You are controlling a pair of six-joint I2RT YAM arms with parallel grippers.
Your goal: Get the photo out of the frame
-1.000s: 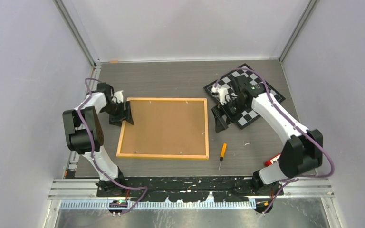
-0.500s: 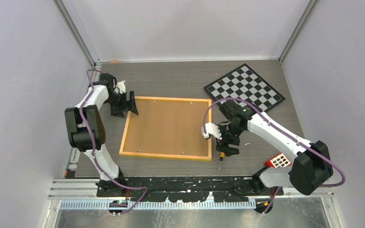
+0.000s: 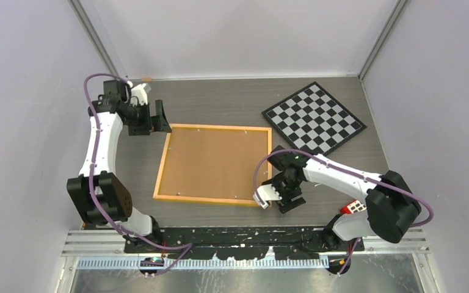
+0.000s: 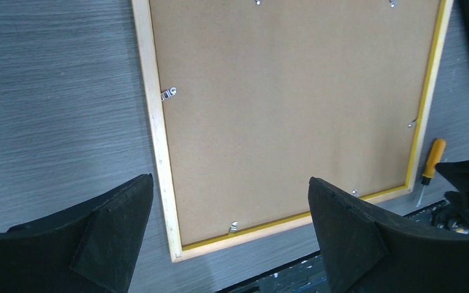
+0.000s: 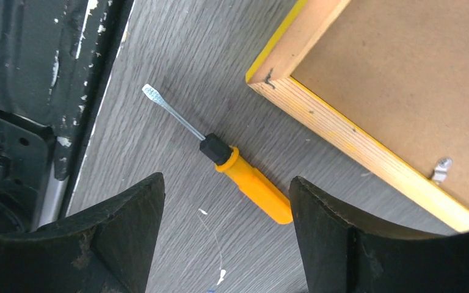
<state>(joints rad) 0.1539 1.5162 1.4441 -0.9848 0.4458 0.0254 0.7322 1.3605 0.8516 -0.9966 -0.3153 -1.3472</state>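
One frame (image 3: 210, 163), back up, probably stiff, light; take its clips (image 4: 168, 93) first. Your left gripper (image 4: 230, 183) and right gripper (image 5: 226, 189) gape empty.

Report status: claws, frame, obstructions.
Left claw open beside far-left corner of yellow-orange rectangular picture frame. Right claw open over orange-handled screwdriver. Frame face down, brown backing clipped in.

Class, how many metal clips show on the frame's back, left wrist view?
6 clips on the frame: one left, two bottom, one right, two at top; others may be cropped.
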